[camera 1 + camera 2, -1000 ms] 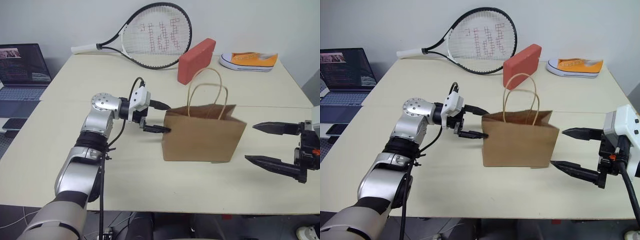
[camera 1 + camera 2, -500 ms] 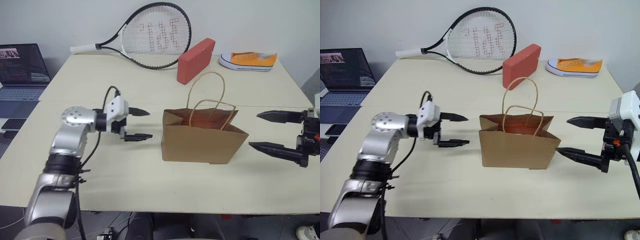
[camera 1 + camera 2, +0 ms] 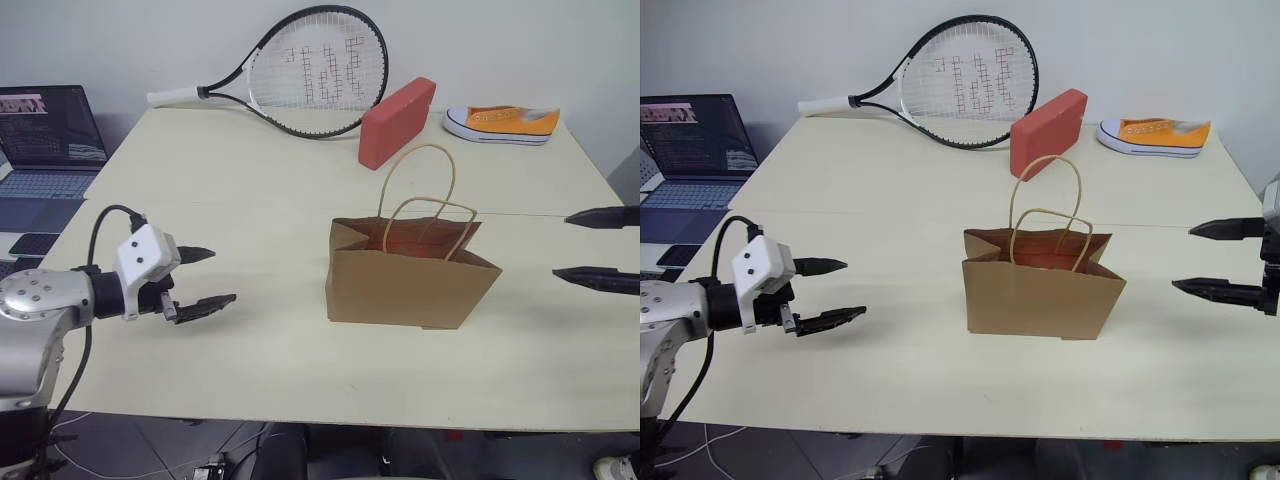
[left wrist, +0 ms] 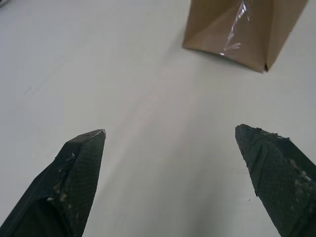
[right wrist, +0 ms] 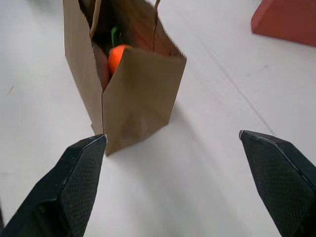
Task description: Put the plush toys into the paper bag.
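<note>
The paper bag stands upright near the middle of the pale table, with its mouth open and its two loop handles rising above the rim. Through the open mouth, in my right wrist view, I see the orange carrot toy with a bit of green top inside the bag, low against one side wall. The white egg toy I cannot make out; the inside of the bag is dark there.

My left gripper hangs over the table on the left side, well apart from the bag, and its two black fingers are spread wide with nothing between them. It points toward the bag. My right gripper is at the right edge of the table, also apart from the bag, and its fingers are spread wide and empty too, pointing toward the bag from the other side.

Behind the bag, on the far part of the table, lies a red block, resting on a long side. A tennis racket lies beside it at the back, its handle pointing left. An orange-and-white sneaker sits at the far right corner. On a lower surface to the left there is an open laptop with its screen lit.
</note>
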Tool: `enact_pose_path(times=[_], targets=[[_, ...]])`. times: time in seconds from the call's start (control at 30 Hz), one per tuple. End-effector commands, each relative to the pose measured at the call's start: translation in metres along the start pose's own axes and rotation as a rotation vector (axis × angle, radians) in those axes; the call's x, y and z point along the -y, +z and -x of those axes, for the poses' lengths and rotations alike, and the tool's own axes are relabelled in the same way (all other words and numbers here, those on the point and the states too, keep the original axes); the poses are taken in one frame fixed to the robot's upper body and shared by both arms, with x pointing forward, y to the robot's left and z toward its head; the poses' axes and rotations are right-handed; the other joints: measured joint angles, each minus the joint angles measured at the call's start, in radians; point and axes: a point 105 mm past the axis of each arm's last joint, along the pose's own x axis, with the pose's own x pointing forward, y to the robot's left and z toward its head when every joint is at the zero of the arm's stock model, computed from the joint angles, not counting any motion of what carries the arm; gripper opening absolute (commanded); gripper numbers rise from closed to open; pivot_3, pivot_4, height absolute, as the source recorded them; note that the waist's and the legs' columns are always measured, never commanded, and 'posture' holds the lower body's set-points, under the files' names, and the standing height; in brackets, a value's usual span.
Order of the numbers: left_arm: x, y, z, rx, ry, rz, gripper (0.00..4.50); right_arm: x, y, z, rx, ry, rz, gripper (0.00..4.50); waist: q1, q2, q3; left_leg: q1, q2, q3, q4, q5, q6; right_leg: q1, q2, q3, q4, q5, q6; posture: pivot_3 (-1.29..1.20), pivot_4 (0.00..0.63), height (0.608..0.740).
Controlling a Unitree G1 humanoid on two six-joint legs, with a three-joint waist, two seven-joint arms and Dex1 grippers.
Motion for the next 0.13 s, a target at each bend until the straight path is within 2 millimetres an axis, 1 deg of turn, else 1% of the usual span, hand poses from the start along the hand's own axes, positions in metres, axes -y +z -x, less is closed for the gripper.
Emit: enact_pose_path(times=[0.03,0.13], targets=[[-0.0069,0.0119,0.0119,0.010,0.049,-0.024,4.47,0.0019,0.0041,0.0071,-0.021,-0.004,0.050,4.50,-0.002,0.000,0.000,0.000,0.000,0.000,0.000,0.000,0.000,0.000,0.000,0.000,0.000,0.000,0.000,0.00,0.150,0.740],[-0.0069,0.0161,0.0133,0.041,0.036,0.016,4.47,0.0028,0.0034,0.0064,-0.015,-0.011,0.051,4.50,-0.002,0.000,0.000,0.001,0.001,0.002,0.000,0.000,0.000,0.000,0.000,0.000,0.000,0.000,0.000,0.00,0.150,0.740]])
